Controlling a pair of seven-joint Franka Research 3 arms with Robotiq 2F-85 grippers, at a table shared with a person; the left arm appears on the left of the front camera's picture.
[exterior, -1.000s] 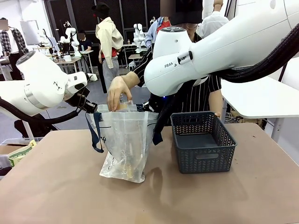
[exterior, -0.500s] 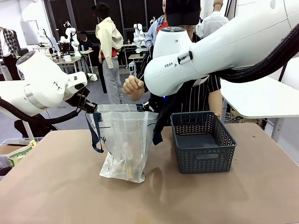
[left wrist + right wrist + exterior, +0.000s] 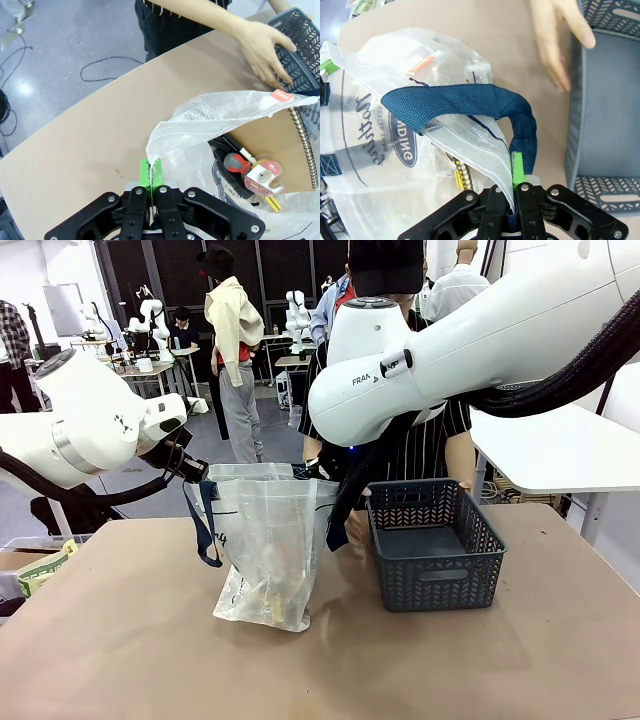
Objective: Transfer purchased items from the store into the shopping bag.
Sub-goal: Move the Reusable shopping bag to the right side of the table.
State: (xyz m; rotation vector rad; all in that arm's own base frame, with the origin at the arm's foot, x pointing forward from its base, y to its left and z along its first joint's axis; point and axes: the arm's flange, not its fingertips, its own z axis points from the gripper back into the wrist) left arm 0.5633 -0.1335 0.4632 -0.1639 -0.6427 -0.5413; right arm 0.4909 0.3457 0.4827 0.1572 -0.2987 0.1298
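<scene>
Shopping bag (image 3: 265, 560) pinched by left fingers (image 3: 144, 174), right fingers (image 3: 517, 170), person's hand (image 3: 262, 47) at basket (image 3: 430, 585)

The desk (image 3: 130, 640) is viewed from a fixed camera between the arms, on the robot's side, faced across toward the person (image 3: 430, 445) at the far edge. Each wrist camera is pointed down along its own fingers, so the left pincer (image 3: 151, 170) and right pincer (image 3: 512, 175) are seen very close. The bag (image 3: 268, 540) and basket (image 3: 430, 550) are shared by all three views — the person's hand (image 3: 262, 47) by both wrist views.
</scene>
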